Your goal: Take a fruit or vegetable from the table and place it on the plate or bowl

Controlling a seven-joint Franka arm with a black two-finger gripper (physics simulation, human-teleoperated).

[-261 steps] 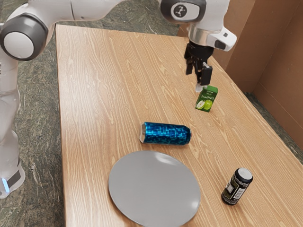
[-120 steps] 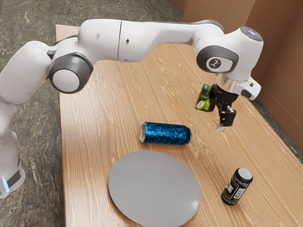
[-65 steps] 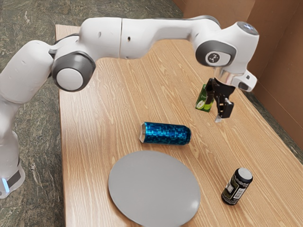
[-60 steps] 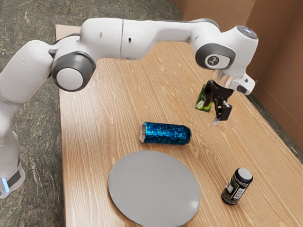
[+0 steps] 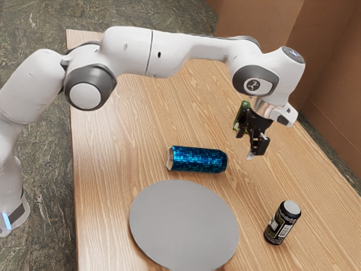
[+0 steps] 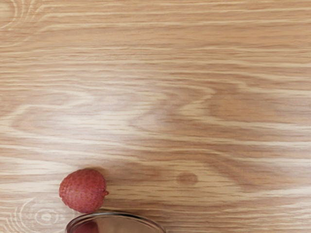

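Lying between green carton and plate — blue can.

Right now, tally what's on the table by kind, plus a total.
Red fruit: 1
Plate: 1
Blue can: 1
Dark bottle: 1
Green carton: 1
Total: 5
Round clear rim beside the fruit: cannot identify, not counted.
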